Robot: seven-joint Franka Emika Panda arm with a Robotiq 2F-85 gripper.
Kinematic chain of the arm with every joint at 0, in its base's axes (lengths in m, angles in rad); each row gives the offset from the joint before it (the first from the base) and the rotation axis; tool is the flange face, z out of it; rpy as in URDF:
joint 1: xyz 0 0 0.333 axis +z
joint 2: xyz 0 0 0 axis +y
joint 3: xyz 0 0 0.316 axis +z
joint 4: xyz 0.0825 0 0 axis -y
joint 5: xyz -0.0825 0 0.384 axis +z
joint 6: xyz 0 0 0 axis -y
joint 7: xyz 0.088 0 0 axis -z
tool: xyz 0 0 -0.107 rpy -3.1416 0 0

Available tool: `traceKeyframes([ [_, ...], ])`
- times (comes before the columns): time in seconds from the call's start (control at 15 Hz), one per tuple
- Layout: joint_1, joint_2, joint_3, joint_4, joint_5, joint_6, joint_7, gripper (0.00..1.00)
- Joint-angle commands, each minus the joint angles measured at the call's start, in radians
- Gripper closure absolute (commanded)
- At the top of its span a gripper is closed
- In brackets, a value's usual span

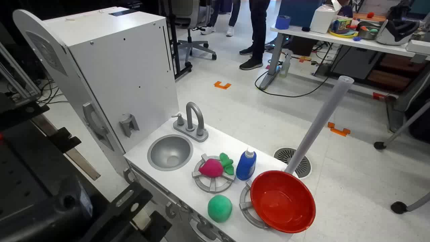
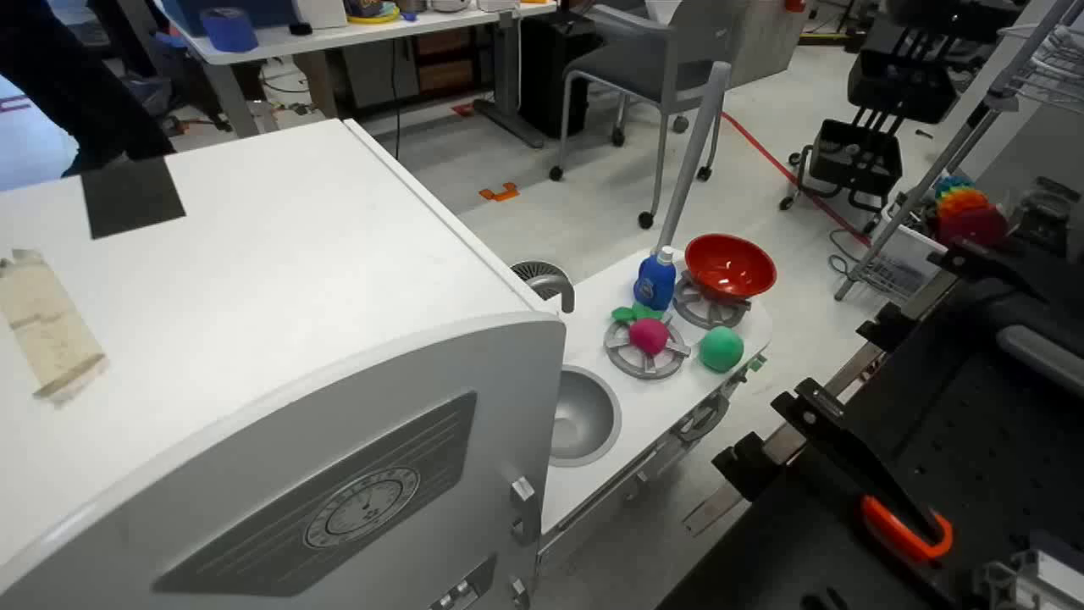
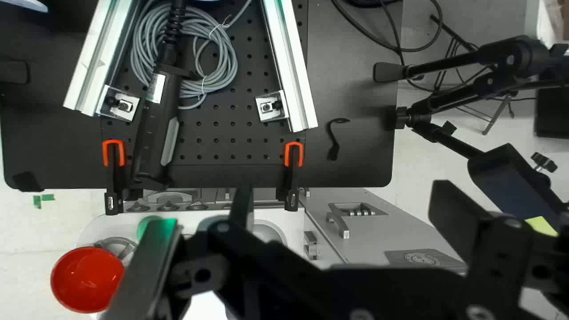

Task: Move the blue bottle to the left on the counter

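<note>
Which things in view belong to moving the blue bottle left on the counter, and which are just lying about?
Part of the job:
blue white-capped bottle
white toy-kitchen counter

Just lying about:
red bowl
green ball
pink toy with green leaves
coiled grey cable

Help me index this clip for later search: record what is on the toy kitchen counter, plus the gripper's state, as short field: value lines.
Surface: white toy kitchen counter
Fixtures: round grey sink, silver faucet
Blue bottle: white-capped, upright on the counter
Radish-like toy: pink and green, lying on the sink-side burner
Green ball: on the counter, near its front edge
Red bowl: partly covering the other burner
Gripper: open, jaws apart in the wrist view
</note>
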Motion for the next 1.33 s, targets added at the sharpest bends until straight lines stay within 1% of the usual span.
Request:
traceKeyframes([
  [0.0,-0.015,-0.001,0.012,0.002,0.006,-0.003,-0.008,0.00],
  [0.73,-0.015,-0.001,0.012,0.002,0.006,-0.003,-0.008,0.00],
  [0.8,-0.019,0.012,0.015,0.006,0.005,0.013,-0.004,0.00],
  [0.93,-0.032,0.073,0.025,0.025,-0.013,0.093,-0.002,0.00],
  [1.13,-0.068,0.215,0.026,0.065,-0.060,0.302,0.013,0.00],
  [1.27,-0.080,0.334,0.009,0.105,-0.078,0.419,0.001,0.00],
])
